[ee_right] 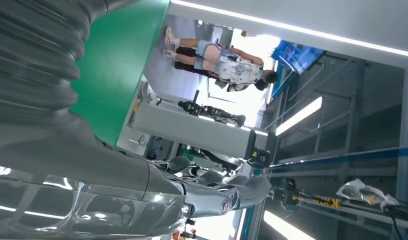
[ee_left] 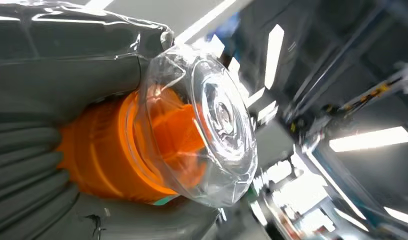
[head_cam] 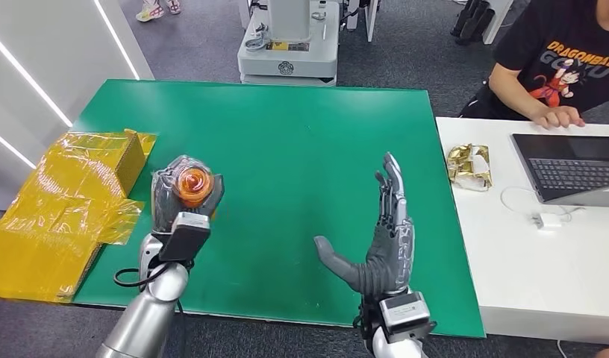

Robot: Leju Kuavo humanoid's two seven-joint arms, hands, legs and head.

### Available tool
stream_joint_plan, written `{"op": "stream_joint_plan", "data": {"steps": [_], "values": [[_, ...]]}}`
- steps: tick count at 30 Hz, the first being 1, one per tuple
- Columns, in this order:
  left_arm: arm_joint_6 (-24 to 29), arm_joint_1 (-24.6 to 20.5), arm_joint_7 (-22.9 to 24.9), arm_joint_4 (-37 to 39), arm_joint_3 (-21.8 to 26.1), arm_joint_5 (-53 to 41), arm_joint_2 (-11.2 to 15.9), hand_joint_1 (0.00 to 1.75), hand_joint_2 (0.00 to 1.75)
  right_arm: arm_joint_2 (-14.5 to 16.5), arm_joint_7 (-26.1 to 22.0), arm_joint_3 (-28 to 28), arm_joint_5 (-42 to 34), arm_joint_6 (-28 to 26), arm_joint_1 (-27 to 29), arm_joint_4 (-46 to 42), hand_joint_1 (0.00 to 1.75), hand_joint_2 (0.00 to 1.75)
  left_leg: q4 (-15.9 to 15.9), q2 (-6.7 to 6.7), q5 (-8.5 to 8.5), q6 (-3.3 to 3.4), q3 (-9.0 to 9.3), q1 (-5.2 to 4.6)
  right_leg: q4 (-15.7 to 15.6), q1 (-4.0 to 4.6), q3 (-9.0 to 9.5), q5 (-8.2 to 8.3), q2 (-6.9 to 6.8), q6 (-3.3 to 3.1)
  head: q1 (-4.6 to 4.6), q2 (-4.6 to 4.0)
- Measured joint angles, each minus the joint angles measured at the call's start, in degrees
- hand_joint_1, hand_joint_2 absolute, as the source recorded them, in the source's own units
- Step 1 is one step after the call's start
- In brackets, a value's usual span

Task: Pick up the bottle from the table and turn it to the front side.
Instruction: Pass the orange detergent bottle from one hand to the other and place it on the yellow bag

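Orange bottle [head_cam: 192, 186] in left hand [head_cam: 183, 195]; person's shirt [head_cam: 559, 60] reads "DRAGONBALL".

A: Where does the head camera look from?
B: High up, forward and down over the green table [head_cam: 301, 134].
A: And the wrist cameras?
B: Close behind each hand, tilted; the right one shares that table [ee_right: 117, 75].

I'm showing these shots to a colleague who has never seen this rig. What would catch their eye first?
The big green table dominates the head view. Over its left part the left hand grips an orange bottle with a clear cap, which looms large in the left wrist view. The right hand is raised over the right part, empty, with its fingers stretched out. Crinkled yellow wrapping lies beside the table's left edge.
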Motion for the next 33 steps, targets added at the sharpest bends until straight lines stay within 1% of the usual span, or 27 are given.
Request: {"op": "stream_joint_plan", "data": {"steps": [4, 7, 11, 15, 19, 22, 27, 33], "values": [[4.6, -1.0, 3.7, 0.2, 0.7, -11.9, 3.1, 1.75, 1.75, 0.0, 0.0, 0.1, -0.4, -0.6, 0.7, -1.7, 0.0, 1.75, 0.0, -0.01, 0.0, 0.0, 0.0, 0.01, 0.0, 0.01, -0.01, 0.0, -0.01, 0.0, -0.01, 0.0], [6.6, -2.0, 8.5, 0.6, 0.8, -22.7, 5.2, 1.75, 1.75, 0.0, 0.2, 0.1, -0.4, -0.8, 1.0, -2.8, 0.0, 1.75, 0.0, -0.01, 0.0, -0.01, 0.0, 0.02, 0.0, 0.02, -0.01, 0.0, 0.0, 0.0, 0.01, 0.0], [6.4, -4.5, 14.1, 1.8, 0.7, -33.7, 8.7, 1.75, 1.75, 0.0, 1.7, 0.1, 0.5, -0.5, 1.7, -5.2, 0.0, 1.75, 0.0, 0.01, 0.01, -0.01, 0.01, 0.02, 0.0, 0.02, -0.01, 0.0, 0.01, 0.0, 0.0, 0.0], [5.9, -6.9, 17.3, 4.2, 0.1, -42.5, 11.5, 1.75, 1.75, 0.0, 2.1, 0.1, 1.5, -0.4, 2.8, -7.5, 0.0, 1.75, 0.0, 0.01, 0.01, -0.01, 0.01, 0.02, 0.0, 0.02, -0.02, 0.0, 0.01, 0.0, 0.01, 0.0], [4.3, -8.8, 19.4, 7.2, -1.2, -46.7, 12.7, 1.75, 1.75, 0.0, 1.9, 0.1, 1.9, 0.0, 3.8, -8.8, 0.0, 1.75, 0.0, 0.02, 0.01, -0.01, 0.01, 0.01, 0.0, 0.02, -0.02, 0.0, 0.03, 0.0, 0.01, 0.0], [1.5, -9.8, 20.5, 9.7, -2.4, -48.5, 13.5, 1.75, 1.75, 0.0, 1.8, 0.1, 1.9, 0.1, 4.1, -9.1, 0.0, 1.75, 0.0, 0.03, 0.01, -0.01, 0.01, 0.01, 0.0, 0.01, -0.03, 0.0, 0.04, 0.0, 0.01, 0.0], [-1.2, -11.6, 20.7, 14.4, -4.3, -49.6, 14.2, 1.75, 1.75, -0.1, 1.6, 0.1, 1.7, -0.8, 4.2, -9.4, 0.0, 1.75, 0.0, 0.03, 0.01, -0.02, 0.01, 0.01, 0.0, 0.02, -0.04, 0.0, 0.04, 0.0, 0.0, 0.0], [-4.7, -14.8, 19.8, 23.1, -6.7, -50.1, 14.3, 1.75, 1.75, -0.6, 1.1, 0.1, 1.4, -1.8, 5.3, -10.5, 0.0, 1.75, 0.0, 0.06, 0.01, -0.02, 0.01, 0.01, 0.0, 0.02, -0.04, 0.01, 0.07, -0.01, 0.01, 0.0]]}}
